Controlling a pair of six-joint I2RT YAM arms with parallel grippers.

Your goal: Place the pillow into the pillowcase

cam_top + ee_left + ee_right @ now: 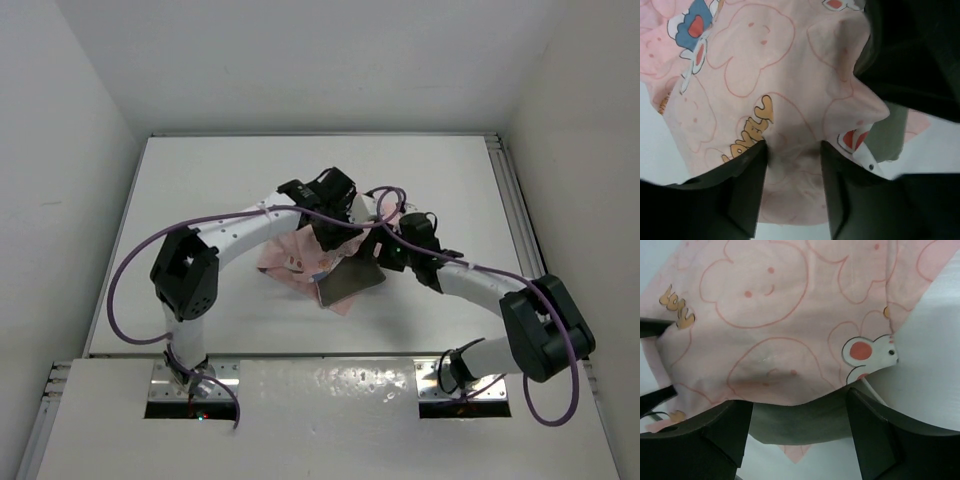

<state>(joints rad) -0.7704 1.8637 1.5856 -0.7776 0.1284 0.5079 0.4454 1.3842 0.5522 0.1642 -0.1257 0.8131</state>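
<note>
The pink pillowcase (285, 258) with cartoon prints lies rumpled at the middle of the table. The grey-brown pillow (352, 278) sticks out of its near right side. In the left wrist view the pillowcase (765, 65) fills the frame, and my left gripper (792, 147) is closing on a bulging fold of it. The pillow (892, 135) shows at the right there. My right gripper (799, 400) stands open and wide, with the pillow's bare edge (805, 422) between its fingers and the pillowcase's hem (765, 315) just beyond. In the top view both grippers (325, 235) (375, 250) meet over the cloth.
The white table (200, 200) is boxed in by white walls at the left, back and right. Purple cables (130, 270) loop off both arms. The arm bases stand at the near edge.
</note>
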